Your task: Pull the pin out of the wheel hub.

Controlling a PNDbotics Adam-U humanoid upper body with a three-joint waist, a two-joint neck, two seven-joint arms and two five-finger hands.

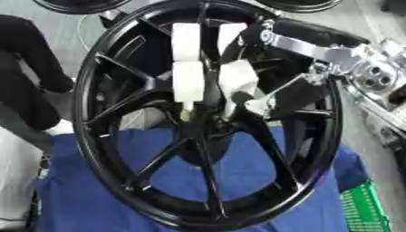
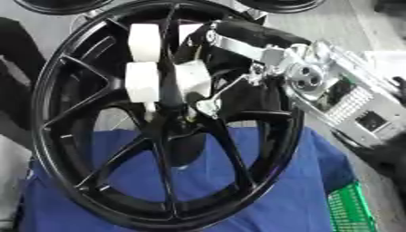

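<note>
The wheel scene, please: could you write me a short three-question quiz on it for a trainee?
1. True or false: a blue cloth shows through the lower spokes of the black wheel.
2. Which robot hand reaches the hub? A. left B. right C. both
3. Fill in: the basket at the lower right is ____.

Key: 1 true. 2 B, the right hand; no left hand is in view. 3 green.
</note>
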